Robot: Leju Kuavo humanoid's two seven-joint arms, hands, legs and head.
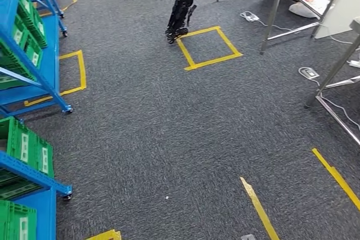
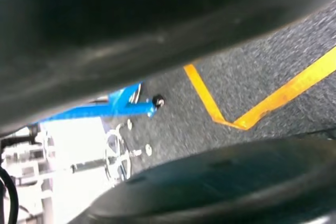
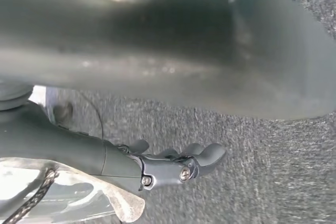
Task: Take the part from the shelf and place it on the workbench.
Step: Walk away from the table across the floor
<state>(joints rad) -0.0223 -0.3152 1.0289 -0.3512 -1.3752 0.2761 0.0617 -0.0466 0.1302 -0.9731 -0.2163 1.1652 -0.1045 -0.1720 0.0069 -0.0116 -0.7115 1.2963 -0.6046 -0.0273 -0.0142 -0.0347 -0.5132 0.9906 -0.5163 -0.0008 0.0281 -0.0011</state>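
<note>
In the right wrist view my right hand (image 3: 174, 166) hangs over the grey carpet with its fingers (image 3: 206, 153) stretched out almost straight. A clear plastic bag (image 3: 83, 195) with a dark cord-like part inside lies along the wrist, off the floor, but the hand does not grip it. Blue shelves (image 1: 46, 77) carrying green bins (image 1: 30, 147) stand along the left of the head view. Metal table legs (image 1: 271, 18) of the workbenches stand at the far right.
Another dark legged robot (image 1: 180, 7) stands ahead beside a yellow tape square (image 1: 210, 46). Cables and power strips (image 1: 309, 72) lie on the carpet near the tables. Yellow tape strips (image 1: 259, 209) cross the floor. A blue shelf foot with a caster (image 2: 157, 100) is near my left side.
</note>
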